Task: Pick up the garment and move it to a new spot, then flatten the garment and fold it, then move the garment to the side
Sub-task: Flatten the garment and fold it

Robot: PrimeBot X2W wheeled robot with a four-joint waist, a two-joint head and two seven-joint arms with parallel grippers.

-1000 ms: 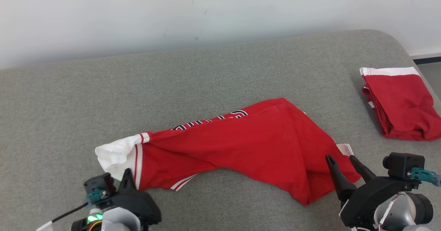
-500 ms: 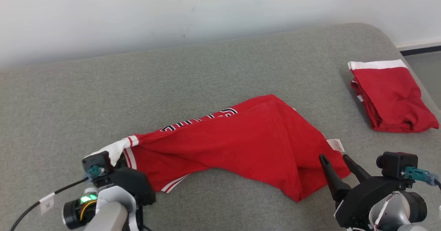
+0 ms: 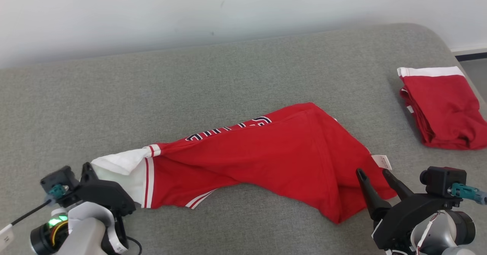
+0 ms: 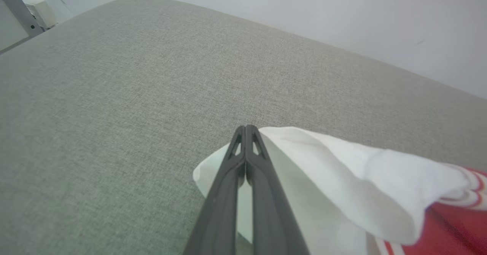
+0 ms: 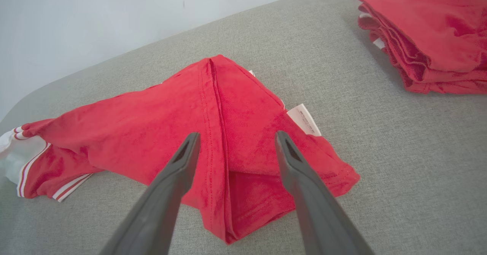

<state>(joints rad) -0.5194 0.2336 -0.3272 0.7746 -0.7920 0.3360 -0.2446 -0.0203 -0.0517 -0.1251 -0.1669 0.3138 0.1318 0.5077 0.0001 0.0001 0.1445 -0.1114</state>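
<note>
The garment [image 3: 266,156], a red jersey with white sleeve trim and dark lettering, lies crumpled across the grey sofa seat [image 3: 228,76]. At its left end my left gripper [image 3: 86,167] is shut, its fingertips pinched together at the edge of the white sleeve [image 4: 342,171]; in the left wrist view the left gripper [image 4: 246,127] lies over that white cloth. My right gripper [image 3: 373,173] stands open just above the garment's right corner. In the right wrist view the right gripper [image 5: 236,135] frames a folded red seam [image 5: 217,125], touching nothing.
A second red garment [image 3: 443,110] lies folded at the seat's far right edge. A white label [image 3: 381,161] sticks out by the right gripper. A pale wall [image 3: 228,7] runs behind the seat. Bare grey cushion lies behind and to the left.
My left gripper has moved up and to the left, staying shut, and the white sleeve has been drawn out leftward with it. The right gripper has held still and open. The head camera shifted slightly.
</note>
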